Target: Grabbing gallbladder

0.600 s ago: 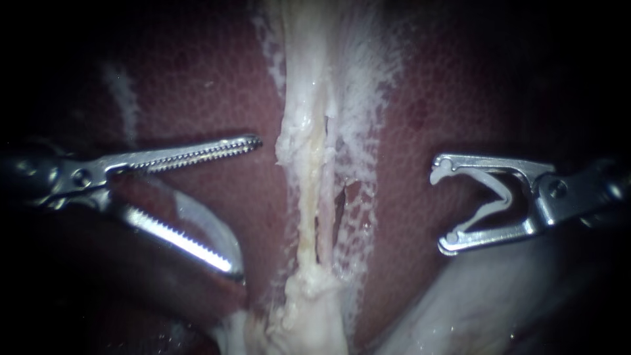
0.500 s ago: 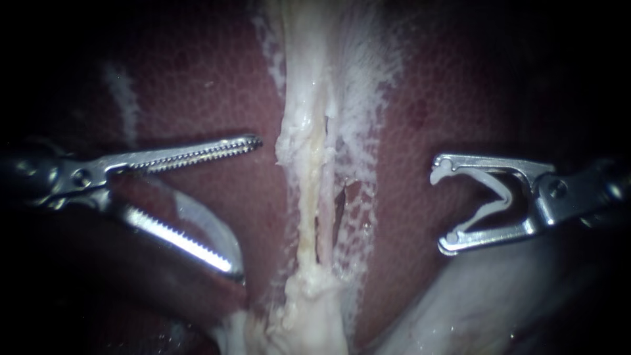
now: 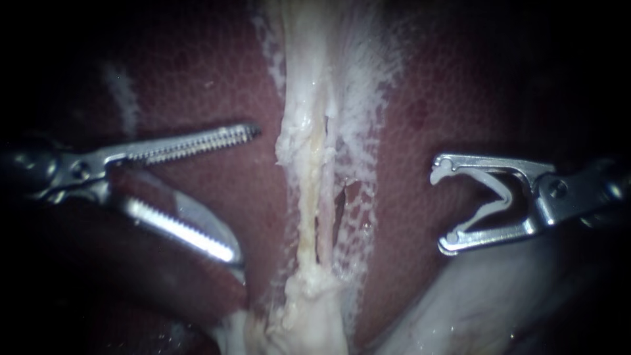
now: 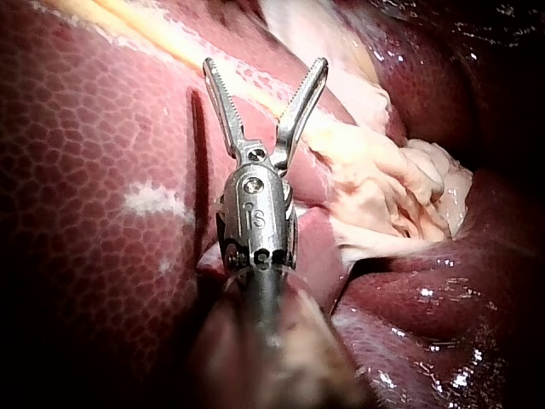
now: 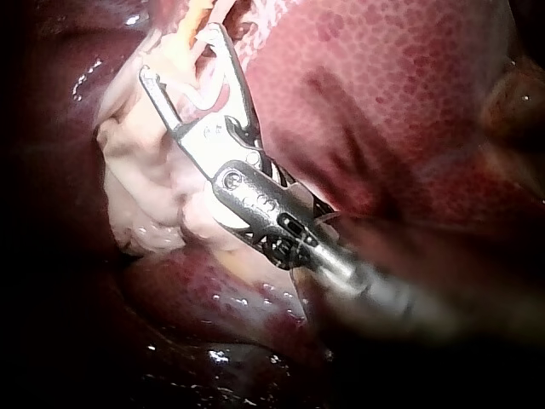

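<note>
The left instrument [image 3: 243,194] comes in from the left. Its pincer is wide open and holds nothing. The right instrument [image 3: 442,207] comes in from the right. Its pincer stands apart too, but a white clip [image 3: 490,197] sits between the jaws and touches both, so it is holding that.

A pale strip [image 3: 309,151] runs up and down over the dark red liver [image 3: 197,85], between the two tools. At the top of the strip is a thicker pale part that I take for the gallbladder [image 3: 305,319]. It lies to the right of the left pincer, near the tip of the upper jaw.

The left pincer is free and looks nearer, so I think it should do the grab. It would need to reach to the right.

No writing shows on the tissue.
</note>
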You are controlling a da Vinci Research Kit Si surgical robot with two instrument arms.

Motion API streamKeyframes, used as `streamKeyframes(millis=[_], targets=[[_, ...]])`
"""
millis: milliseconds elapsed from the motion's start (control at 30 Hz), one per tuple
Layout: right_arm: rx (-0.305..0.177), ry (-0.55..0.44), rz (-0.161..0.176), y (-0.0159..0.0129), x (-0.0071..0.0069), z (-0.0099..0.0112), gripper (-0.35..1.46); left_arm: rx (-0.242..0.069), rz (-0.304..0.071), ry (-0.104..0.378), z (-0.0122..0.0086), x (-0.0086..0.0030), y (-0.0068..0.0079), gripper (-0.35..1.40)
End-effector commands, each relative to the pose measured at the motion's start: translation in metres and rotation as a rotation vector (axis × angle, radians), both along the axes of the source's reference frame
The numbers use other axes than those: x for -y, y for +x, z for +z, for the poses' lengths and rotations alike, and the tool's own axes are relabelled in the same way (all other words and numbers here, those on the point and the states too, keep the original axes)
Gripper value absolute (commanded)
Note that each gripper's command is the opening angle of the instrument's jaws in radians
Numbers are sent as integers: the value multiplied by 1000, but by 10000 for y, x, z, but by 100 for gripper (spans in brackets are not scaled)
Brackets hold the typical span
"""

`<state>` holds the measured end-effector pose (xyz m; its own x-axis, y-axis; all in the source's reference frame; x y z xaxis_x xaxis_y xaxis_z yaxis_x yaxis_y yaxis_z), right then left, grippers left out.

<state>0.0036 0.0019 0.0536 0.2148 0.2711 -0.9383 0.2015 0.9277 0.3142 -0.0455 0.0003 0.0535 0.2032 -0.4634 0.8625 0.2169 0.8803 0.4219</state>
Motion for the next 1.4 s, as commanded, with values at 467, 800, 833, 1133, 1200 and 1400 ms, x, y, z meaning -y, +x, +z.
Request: streamKeyframes(millis=[467, 800, 833, 1133, 1200, 1400], targets=[[0, 0, 0, 0, 0, 0, 60, -109, -75, 140, 38, -11, 1, 81], [0, 0, 0, 0, 0, 0, 60, -139, -133, 236, 43, -13, -6, 54], [0, 0, 0, 0, 0, 1, 60, -139, -138, 242, 42, -13, -7, 52], [0, -1, 0, 0, 0, 1, 60, -171, -201, 307, 38, -15, -16, 20], [0, -1, 0, 0, 0, 1, 60, -178, -212, 319, 39, -16, -16, 0], [0, -1, 0, 0, 0, 1, 60, -204, -222, 342, 43, -17, -9, -35]])
